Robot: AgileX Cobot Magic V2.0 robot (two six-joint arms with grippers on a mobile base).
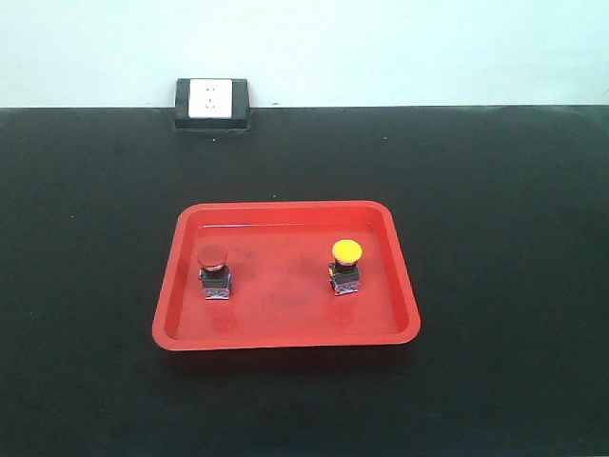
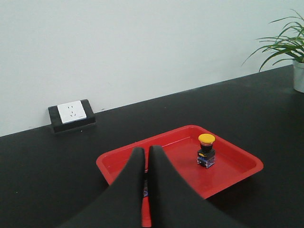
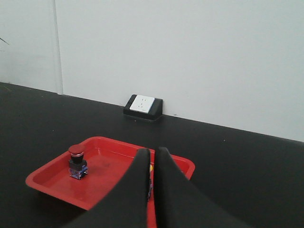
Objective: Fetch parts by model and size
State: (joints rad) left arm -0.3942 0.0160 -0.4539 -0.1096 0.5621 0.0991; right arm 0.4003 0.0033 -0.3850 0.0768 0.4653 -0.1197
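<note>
1. Two push-button switches stand upright in a red tray (image 1: 285, 335): the red-capped switch (image 1: 213, 270) in the left half and the yellow-capped switch (image 1: 346, 266) in the right half, well apart from each other. Only the front view shows both together and whole.
2. The front view shows no arm and no claw; each gripper appears only in its own wrist view.
3. In the left wrist view the left gripper (image 2: 146, 153) has its two dark fingers pressed together, with nothing between them. It is well short of the tray and covers the place of the red-capped switch; only a small bluish piece is seen low between the fingers. The yellow-capped switch is free in this view, to the right of the fingers.
4. In the right wrist view the right gripper (image 3: 153, 154) is also pressed together and pinches nothing. Here the red-capped switch is clear on the left, while the yellow-capped one is almost hidden behind the fingers.
5. The tray lies on a black table (image 1: 495, 190). A white wall socket (image 1: 211, 101) in a black frame sits at the far edge of the table, against the pale wall.
6. Only the left wrist view shows a potted plant (image 2: 290, 47) at the far right.
</note>
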